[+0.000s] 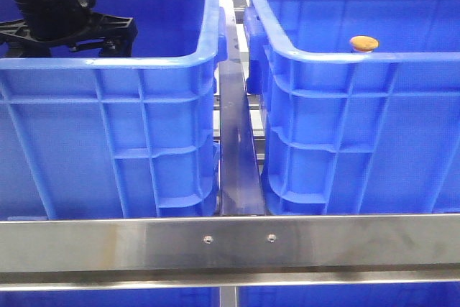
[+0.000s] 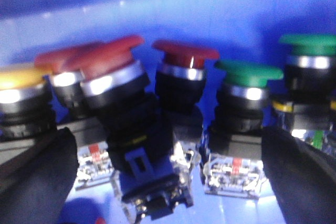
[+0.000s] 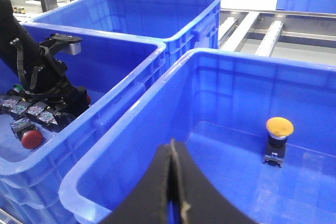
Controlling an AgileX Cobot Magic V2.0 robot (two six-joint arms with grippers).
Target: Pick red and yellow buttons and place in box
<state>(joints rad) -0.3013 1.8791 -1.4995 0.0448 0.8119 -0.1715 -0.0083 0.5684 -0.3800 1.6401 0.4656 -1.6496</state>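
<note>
1. Left hand: lowered inside the left crate, its two dark fingers spread wide. Nothing is pinched; the fingers stand either side of a cluster of buttons.

2. Red button, tilted: seen between the spread fingers in the left wrist view, directly ahead of the hand, its black body running from the cap down toward the hand with the cap leaning to one side. It is judged the likely target of the coming grasp. The left arm is plainly the nearer one.

3. Further buttons in the left crate, counted in the left wrist view: one more red cap standing upright, at least one further red cap behind the tilted one, two green caps, and one yellow cap at the edge. The picture is blurred, so the count is a minimum.

4. Loose red button: lying on the left crate's floor beside the left arm, seen from the right wrist view.

5. Yellow button: one, standing upright on the floor of the box, the right-hand crate; already placed, by appearance.

6. Right hand: fingers pressed together, empty, held over the box's near rim.

7. Crates counted: two in the front view; others are visible behind.
</note>
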